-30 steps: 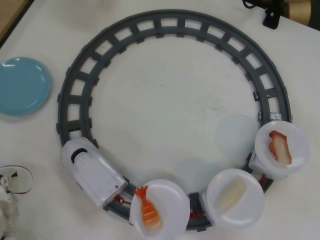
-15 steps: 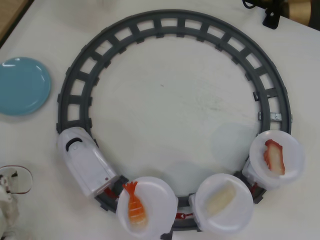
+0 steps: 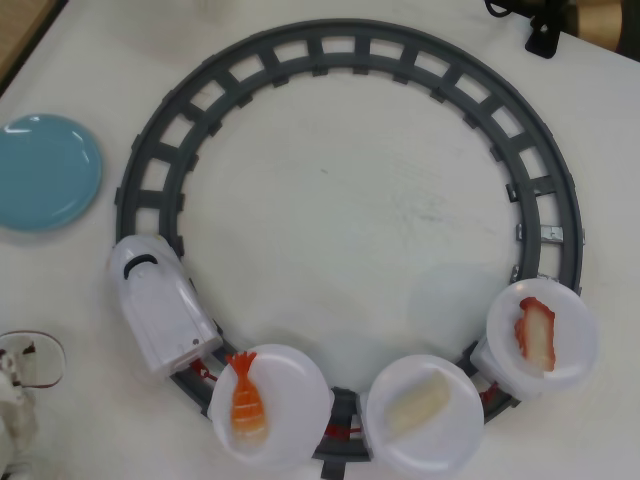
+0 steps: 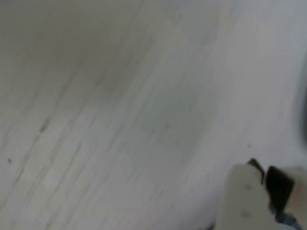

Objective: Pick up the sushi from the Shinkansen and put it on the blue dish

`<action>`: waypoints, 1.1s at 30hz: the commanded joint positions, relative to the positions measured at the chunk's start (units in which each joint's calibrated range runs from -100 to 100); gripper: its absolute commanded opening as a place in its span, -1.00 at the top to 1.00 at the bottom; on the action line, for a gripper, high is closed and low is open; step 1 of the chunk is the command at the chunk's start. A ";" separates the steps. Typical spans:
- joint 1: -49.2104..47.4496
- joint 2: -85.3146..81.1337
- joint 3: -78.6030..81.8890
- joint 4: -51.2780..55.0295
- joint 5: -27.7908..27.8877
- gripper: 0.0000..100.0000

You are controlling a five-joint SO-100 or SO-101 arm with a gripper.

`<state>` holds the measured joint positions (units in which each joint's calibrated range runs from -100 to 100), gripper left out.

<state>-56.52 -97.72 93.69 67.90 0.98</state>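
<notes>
At about four o'clock on the track in the overhead view, the sushi lies on the last plate behind the train, which sits near eight o'clock; the dish waits at nine, well apart. To grab it cleanly, I'd judge the gripper should drop straight over the topping, jaws spanning its short sides. Whether they're open I cannot tell; the wrist view is blurred. The table is pale, scuffed, mostly bare.
</notes>
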 commanded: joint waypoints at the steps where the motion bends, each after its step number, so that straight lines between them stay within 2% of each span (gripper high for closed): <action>1: 0.44 -0.20 -3.61 0.34 0.27 0.93; 17: -0.17 -0.20 -9.65 3.31 0.32 0.93; 22: -0.17 -0.12 -10.01 3.48 2.99 0.93; 28: -0.17 0.05 -14.61 3.48 3.15 0.93; 33: -0.17 6.60 -17.58 3.06 3.10 0.93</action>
<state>-56.52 -95.19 80.42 71.26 3.93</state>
